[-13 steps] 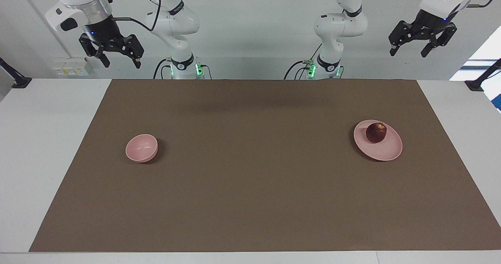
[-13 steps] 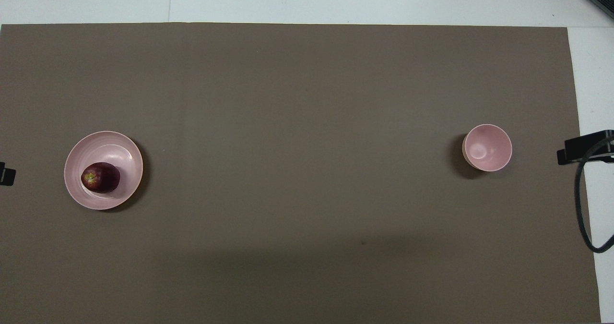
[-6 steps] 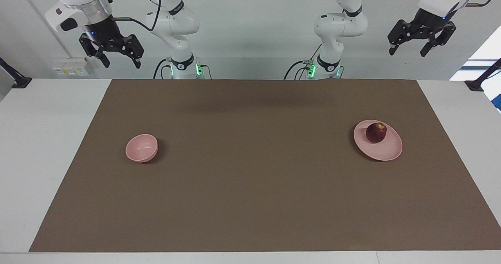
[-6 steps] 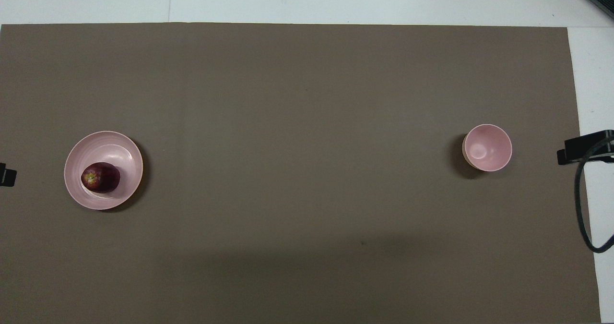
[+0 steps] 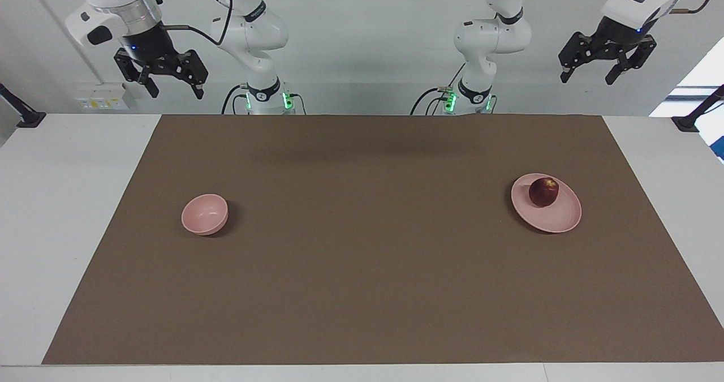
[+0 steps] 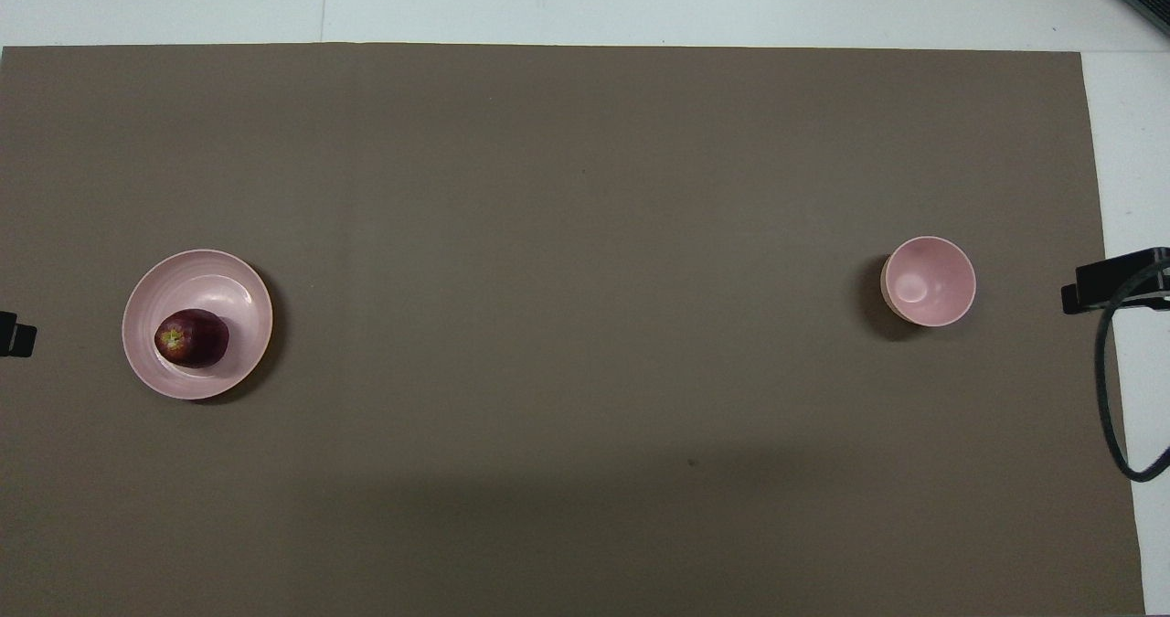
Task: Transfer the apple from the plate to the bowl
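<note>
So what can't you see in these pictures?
- Underside of the apple: both views, it rests on the plate.
- Table under the bowl: both views, the bowl covers it.
- Left claw and right claw: almost wholly outside the overhead view's edges.
- Upper arms: facing view, cut off by the top edge.

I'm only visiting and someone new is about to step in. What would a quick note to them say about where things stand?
Left tool: open, empty, raised near its base at the plate's end.
Right tool: open, empty, raised near its base at the bowl's end.
Apple sits on the plate, on its part nearer the robots.
Bowl is empty, at the right arm's end of the brown mat.
Done: nothing.
Left: pick up the apple, place it in the bowl.
</note>
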